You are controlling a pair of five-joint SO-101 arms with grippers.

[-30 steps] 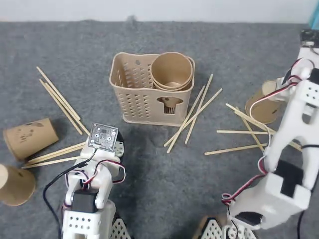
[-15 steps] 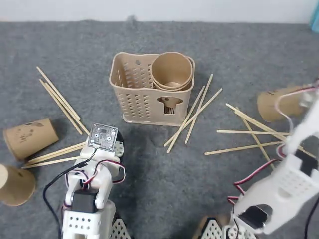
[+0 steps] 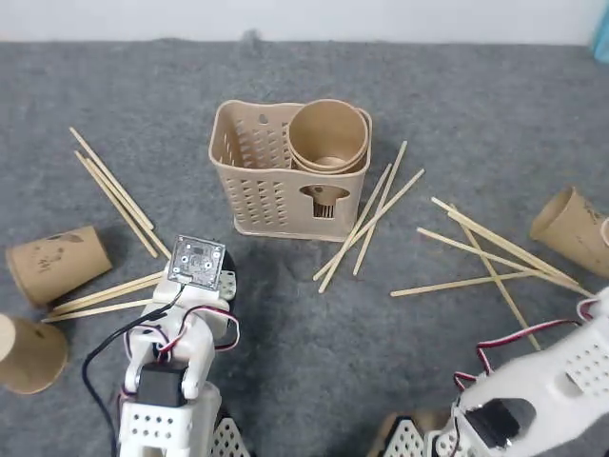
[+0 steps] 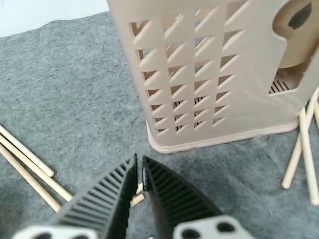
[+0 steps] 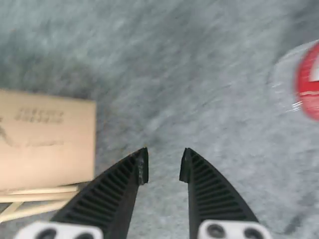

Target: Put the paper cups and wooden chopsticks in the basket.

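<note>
My left fingers [image 4: 149, 172] are clenched almost tip to tip on nothing, low over the grey bench [image 3: 476, 114], just in front of the near wall of the basket [image 3: 276, 195]. My right fingers [image 5: 140, 164] are released, with a clear gap between them and nothing in it. They hang over bare grey felt near a fallen cup [image 5: 47, 139], which lies on its side at the far right edge of the bench.

The basket stands upright in the middle, with stacked cups [image 3: 328, 133] in its right end. Three chopsticks [image 3: 371, 219] lie slanted just right of it. A loose right scatter of sticks [image 3: 485, 252] runs from there to the fallen cup. Far left sticks [image 3: 114, 190] lie well apart from the basket. Two left cups [image 3: 57, 262] lie on their sides at the near left, with near left sticks [image 3: 105, 295] between them.
</note>
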